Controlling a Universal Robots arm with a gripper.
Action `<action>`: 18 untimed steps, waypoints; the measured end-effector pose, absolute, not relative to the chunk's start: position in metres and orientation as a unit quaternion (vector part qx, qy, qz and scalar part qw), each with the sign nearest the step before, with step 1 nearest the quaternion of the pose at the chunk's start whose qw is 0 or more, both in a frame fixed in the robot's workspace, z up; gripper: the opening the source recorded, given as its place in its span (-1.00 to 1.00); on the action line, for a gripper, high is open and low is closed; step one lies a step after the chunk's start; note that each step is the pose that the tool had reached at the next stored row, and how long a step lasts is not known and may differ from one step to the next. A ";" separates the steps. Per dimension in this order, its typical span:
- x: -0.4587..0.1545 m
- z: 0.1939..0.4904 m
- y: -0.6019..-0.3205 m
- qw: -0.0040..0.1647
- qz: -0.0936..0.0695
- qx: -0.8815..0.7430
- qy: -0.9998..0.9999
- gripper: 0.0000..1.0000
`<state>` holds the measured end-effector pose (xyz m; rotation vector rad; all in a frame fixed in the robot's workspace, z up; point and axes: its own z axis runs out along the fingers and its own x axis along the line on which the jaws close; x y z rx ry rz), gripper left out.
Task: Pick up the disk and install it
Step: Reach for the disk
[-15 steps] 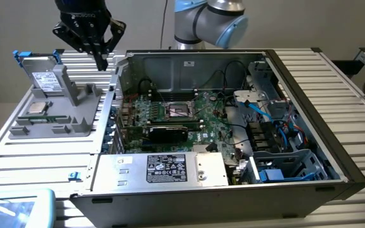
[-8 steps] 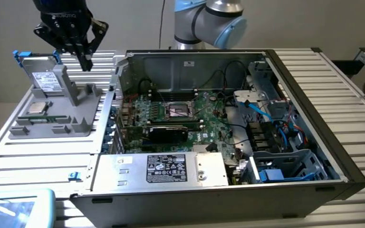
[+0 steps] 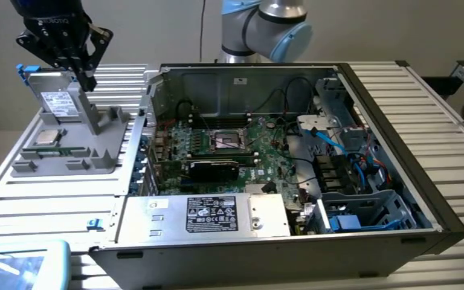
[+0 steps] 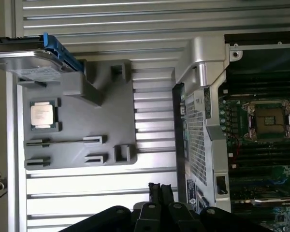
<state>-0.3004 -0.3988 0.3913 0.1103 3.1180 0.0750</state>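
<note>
The disk (image 3: 58, 100) stands tilted on its edge at the back of a grey holder (image 3: 95, 154), with its white label facing out and its blue frame (image 3: 27, 70) on the side toward the exterior view's left. The gripper (image 3: 85, 81) hangs in the air to one side of the disk. Its fingers (image 4: 154, 193) are pressed together and hold nothing, and in the wrist view they are apart from the disk (image 4: 31, 60). A small square silver chip (image 3: 48, 136) lies in a pocket of the holder, in front of the disk. The holder sits on a metal table (image 3: 46, 205) with long ridges. Beside it, on the exterior view's right, is an open computer case (image 3: 393, 121). Inside are a green board (image 3: 256, 160) with a square socket (image 3: 230, 140), a silver box (image 3: 212, 214) with a black-and-white label, blue cables (image 3: 333, 142) and a metal cage (image 3: 369, 208).
</note>
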 end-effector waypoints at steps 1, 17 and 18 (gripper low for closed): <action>-0.305 0.391 -0.399 0.010 0.024 0.035 0.999 -0.79; -0.344 0.391 -0.366 0.011 0.018 0.034 0.999 -0.79; -0.346 0.391 -0.364 0.011 0.018 0.034 0.999 -0.79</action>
